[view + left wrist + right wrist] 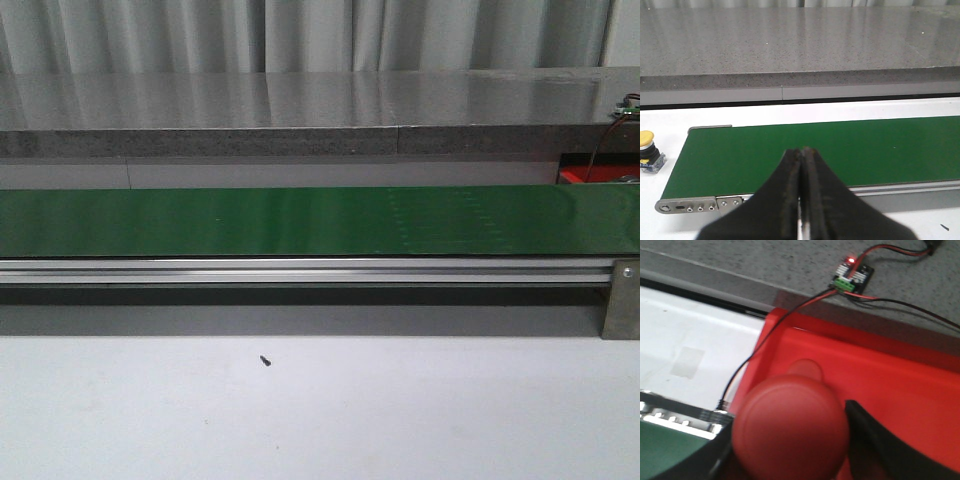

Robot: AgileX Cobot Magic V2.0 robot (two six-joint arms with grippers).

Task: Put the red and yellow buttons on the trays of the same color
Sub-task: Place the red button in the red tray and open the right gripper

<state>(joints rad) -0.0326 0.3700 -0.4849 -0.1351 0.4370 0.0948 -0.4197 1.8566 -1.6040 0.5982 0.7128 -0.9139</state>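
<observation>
My right gripper point(790, 437) is shut on a red button point(790, 427), whose round cap fills the gap between the dark fingers point(875, 440). It hangs over the near corner of the red tray point(900, 385); a corner of that tray point(578, 176) shows at the far right of the front view. A yellow button point(647, 138) on a black and blue base stands on the white table beside the end of the green belt point(840, 150). My left gripper point(802, 150) is shut and empty above the belt's near edge. The yellow tray is out of view.
The green conveyor belt point(300, 220) runs across the table on an aluminium rail point(300, 268). A small circuit board point(851, 277) with red and black wires lies on the grey counter behind the red tray. A black speck point(265, 361) lies on the white table.
</observation>
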